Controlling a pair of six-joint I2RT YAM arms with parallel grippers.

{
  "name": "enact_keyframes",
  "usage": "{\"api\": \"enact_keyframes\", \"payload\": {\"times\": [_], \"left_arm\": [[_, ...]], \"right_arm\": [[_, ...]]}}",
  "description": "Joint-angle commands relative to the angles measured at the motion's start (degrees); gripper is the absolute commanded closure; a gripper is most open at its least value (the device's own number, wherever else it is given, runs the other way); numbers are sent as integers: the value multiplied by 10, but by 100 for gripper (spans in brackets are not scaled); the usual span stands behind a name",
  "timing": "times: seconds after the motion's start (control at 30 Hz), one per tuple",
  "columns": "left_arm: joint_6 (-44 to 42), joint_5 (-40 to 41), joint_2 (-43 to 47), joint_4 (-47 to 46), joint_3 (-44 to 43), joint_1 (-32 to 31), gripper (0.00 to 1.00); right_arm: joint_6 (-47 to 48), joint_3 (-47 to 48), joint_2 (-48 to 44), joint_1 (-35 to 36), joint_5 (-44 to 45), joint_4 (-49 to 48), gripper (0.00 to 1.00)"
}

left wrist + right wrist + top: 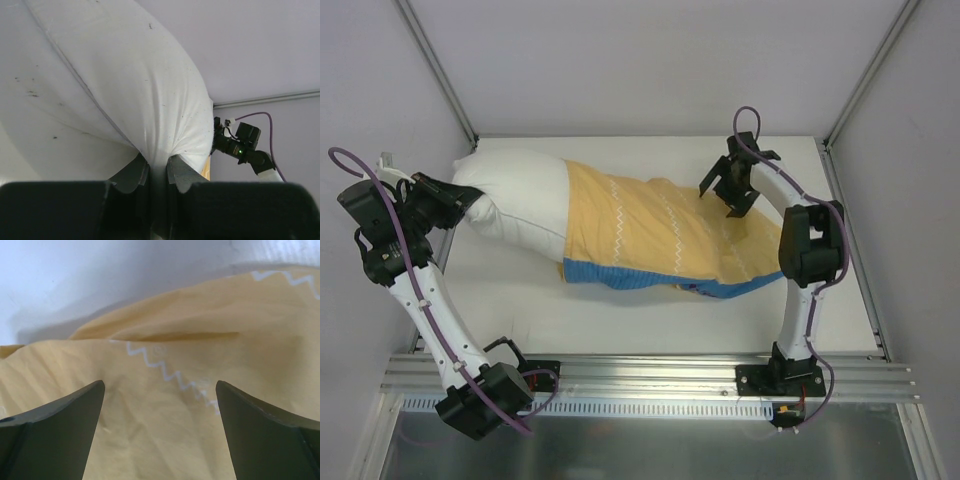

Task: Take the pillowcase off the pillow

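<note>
Top external: pinching pillow (520, 200) end at frame left with left fingers (131, 176); right fingers (55, 432) spread wide over pillowcase (640, 235), right of centre.

- The pillow (515, 200) slants over the table (620, 320).
- Its left end sticks out of the pillowcase (650, 235).
- The pillowcase covers the pillow's middle and right part.
- The left gripper (475, 205) is at the pillow's left end, touching it.
- The right gripper (726, 194) is over the pillowcase's right end.
</note>
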State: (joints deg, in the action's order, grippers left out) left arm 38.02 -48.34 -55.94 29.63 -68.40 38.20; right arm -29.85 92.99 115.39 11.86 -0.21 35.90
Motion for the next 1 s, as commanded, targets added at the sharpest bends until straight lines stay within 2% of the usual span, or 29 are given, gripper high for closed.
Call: {"api": "enact_keyframes", "payload": {"times": [0.0,0.1,0.17,0.2,0.23,0.27,0.47,0.63,0.7,0.8,0.97], "left_arm": [[11,-20,19,-55,-6,-3,100],[11,-23,20,-55,-8,-3,100],[8,-25,20,-55,-10,-3,100],[7,-26,19,-55,-12,-4,100],[7,-26,18,-55,-14,-4,100],[8,-26,16,-55,-15,-5,100],[7,-24,13,-55,-16,-6,100],[-1,-20,1,-56,-41,-4,100],[1,-14,-9,-56,-53,-3,100],[8,0,-29,-55,-81,-1,100],[7,25,-63,-57,-110,0,100]], "right_arm": [[-50,73,47,34,36,36,2],[-58,113,97,53,33,54,5],[-59,118,112,55,27,53,24],[-59,118,113,55,26,52,38],[-59,116,112,53,28,52,86],[-58,115,102,51,28,53,99],[-23,57,-6,-23,64,49,99],[36,-21,-186,-157,115,39,99],[38,-59,-259,-234,96,28,99],[48,-70,-308,-319,77,25,99],[35,-68,-358,-415,29,25,99]]}}
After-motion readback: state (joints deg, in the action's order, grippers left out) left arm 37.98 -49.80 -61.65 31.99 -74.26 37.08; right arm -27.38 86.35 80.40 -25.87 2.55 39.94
